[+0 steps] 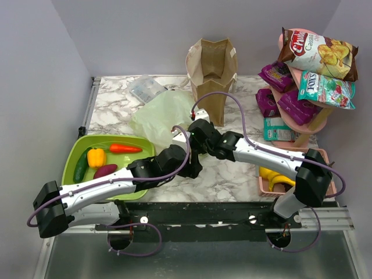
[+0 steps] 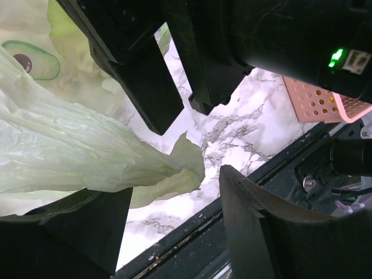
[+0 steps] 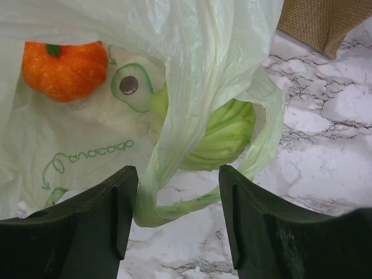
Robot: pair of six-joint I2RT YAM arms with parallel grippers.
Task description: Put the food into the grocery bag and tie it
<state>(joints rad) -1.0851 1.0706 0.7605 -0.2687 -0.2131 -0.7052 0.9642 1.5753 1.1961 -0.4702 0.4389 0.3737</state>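
The thin, translucent pale green plastic grocery bag [image 1: 161,113] is lying slumped mid-table on the marble table [image 1: 232,174], holding a round orange fruit [image 3: 64,67] and a pale green cabbage [image 3: 224,136]. A yellow bell pepper [image 1: 96,157] is sitting out on the lime-green tray [image 1: 72,152] and yellow bananas [image 1: 274,177] in the pink basket [image 1: 327,156], but the filling looks done. No knot is showing. The right gripper [image 3: 177,180] is standing open astride one twisted handle [image 3: 174,206]. The left gripper [image 2: 174,192], also open, is reaching around another bunched strip of bag. The arms are crowding each other there, and a stiff brown paper bag [image 1: 212,75] is standing just behind.
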